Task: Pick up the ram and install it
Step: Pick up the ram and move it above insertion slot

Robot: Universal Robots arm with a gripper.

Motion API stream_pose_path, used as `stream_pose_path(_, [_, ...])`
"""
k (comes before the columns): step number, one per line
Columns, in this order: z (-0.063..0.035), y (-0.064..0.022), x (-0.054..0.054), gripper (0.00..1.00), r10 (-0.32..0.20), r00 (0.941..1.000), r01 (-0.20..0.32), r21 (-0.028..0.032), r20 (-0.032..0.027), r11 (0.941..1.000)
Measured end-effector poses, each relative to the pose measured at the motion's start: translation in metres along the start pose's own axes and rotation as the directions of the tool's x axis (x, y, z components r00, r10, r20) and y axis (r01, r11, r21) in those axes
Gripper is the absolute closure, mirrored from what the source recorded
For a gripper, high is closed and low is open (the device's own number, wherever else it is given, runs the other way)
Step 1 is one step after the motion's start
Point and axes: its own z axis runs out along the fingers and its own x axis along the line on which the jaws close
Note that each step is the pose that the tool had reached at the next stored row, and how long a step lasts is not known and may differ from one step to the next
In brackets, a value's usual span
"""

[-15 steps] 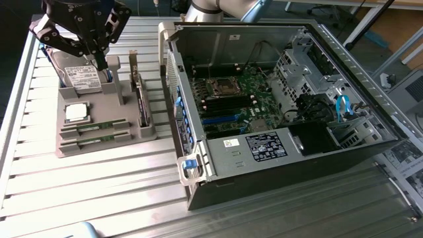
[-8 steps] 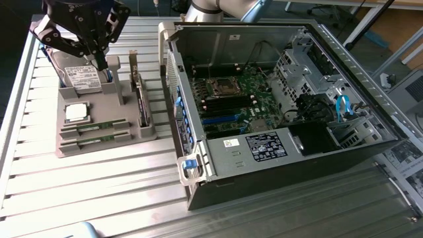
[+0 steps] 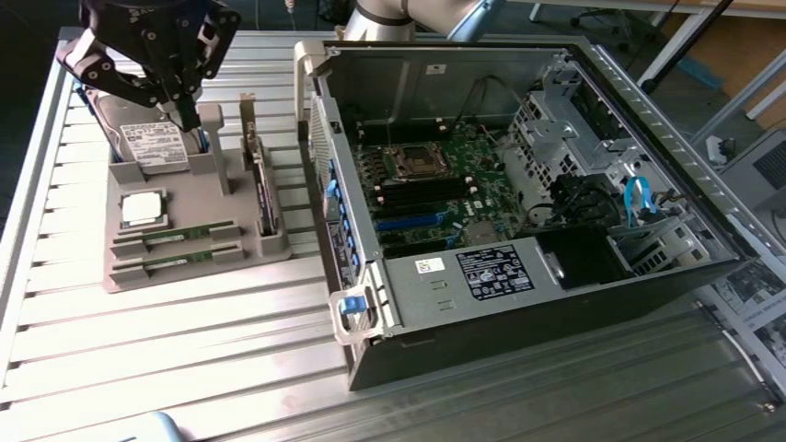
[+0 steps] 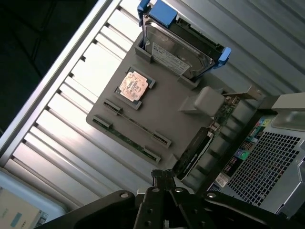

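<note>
The ram (image 3: 187, 237) and its twin (image 3: 184, 261) lie slotted in the tray (image 3: 234, 216). The hand (image 3: 190, 118), fingers together and empty, hovers above the tray. Nothing is picked up or installed yet.

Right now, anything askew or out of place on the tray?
Nothing stands out. Both ram sticks lie in their tray slots, processor in its recess, hard drive and expansion card in their holders. Claw shut, empty, above hard drive.
</note>
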Motion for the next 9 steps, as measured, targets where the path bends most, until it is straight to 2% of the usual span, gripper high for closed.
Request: stream_pose_path(9, [0.0, 0.0, 0.0, 0.89, -0.052, 0.9986, 0.052, -0.0006, -0.0013, 0.9986])
